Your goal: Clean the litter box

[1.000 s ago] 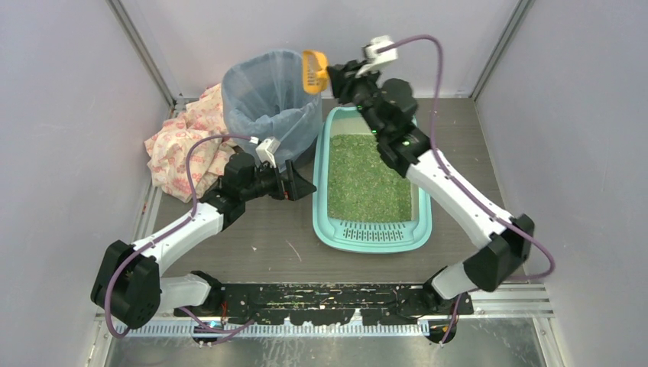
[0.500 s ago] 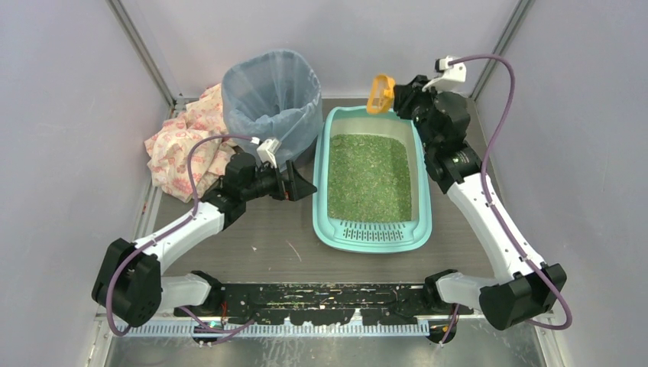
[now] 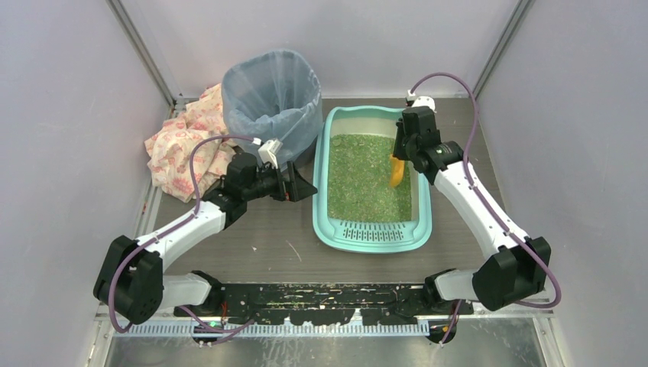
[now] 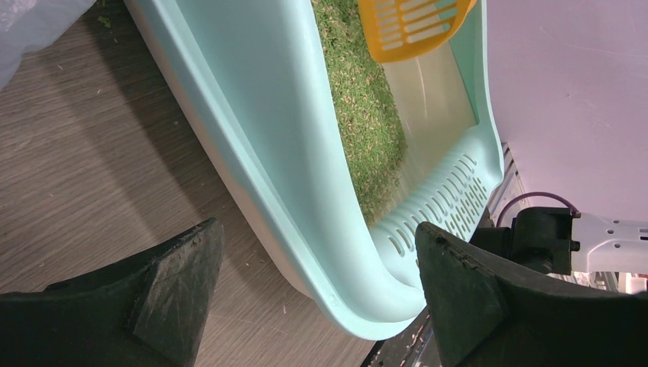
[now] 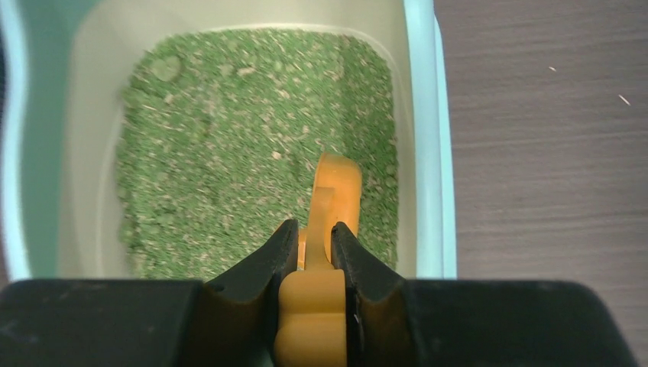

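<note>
Two neighbours left of litter box (image 3: 374,232): lined bin (image 3: 302,122), patterned cloth (image 3: 179,145).
I see left fingers (image 4: 176,290) released, right fingers (image 5: 260,283) grasping scoop (image 5: 336,191); grey tabletop (image 3: 252,237).

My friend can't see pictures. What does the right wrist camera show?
The right gripper is shut on the handle of an orange scoop, held over the green litter inside the teal litter box. Grey table shows on the right of the box.

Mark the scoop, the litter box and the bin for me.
scoop (image 3: 396,173): top external view, on its orange head.
litter box (image 3: 380,232): top external view, on the slotted grate step.
bin (image 3: 304,126): top external view, on its bag-covered outer wall.
</note>
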Controlling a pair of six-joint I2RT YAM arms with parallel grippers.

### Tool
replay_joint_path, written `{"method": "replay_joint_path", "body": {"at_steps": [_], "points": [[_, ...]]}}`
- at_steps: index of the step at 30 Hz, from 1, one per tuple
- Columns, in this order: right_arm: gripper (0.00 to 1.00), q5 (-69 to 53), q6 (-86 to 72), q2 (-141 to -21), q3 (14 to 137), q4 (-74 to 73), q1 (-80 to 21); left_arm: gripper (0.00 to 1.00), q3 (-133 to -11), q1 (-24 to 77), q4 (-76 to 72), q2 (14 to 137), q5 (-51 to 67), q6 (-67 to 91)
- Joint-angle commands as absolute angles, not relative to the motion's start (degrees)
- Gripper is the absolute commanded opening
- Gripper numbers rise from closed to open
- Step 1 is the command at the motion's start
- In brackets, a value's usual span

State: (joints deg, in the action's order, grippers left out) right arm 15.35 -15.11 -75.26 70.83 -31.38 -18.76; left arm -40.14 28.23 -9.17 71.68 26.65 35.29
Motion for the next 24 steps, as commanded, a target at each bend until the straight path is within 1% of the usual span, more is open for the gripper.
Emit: {"method": "replay_joint_path", "body": {"at_steps": [1, 4, 11, 17, 24], "points": [[0.01, 23.30, -12.46, -76.32, 75.54, -35.88, -20.88, 0.94, -41.72, 28.13, -11.57, 71.80, 27.68, 34.35], [0.01, 26.80, -11.47, -78.34, 76.74, -37.57, -22.09, 0.94, -41.75, 28.12, -11.43, 71.74, 27.60, 34.21], [0.01, 25.03, -11.01, -81.79, 73.42, -32.60, -22.02, 0.94, -41.75, 28.12, -11.25, 71.69, 27.50, 34.15], [0.01, 16.33, -12.63, -85.57, 70.22, -26.49, -18.97, 0.94, -41.66, 28.12, -11.10, 71.41, 27.35, 33.85], [0.01, 9.37, -14.85, -84.21, 69.13, -23.71, -17.07, 0.94, -41.66, 28.14, -11.06, 71.52, 27.20, 33.83]]}}
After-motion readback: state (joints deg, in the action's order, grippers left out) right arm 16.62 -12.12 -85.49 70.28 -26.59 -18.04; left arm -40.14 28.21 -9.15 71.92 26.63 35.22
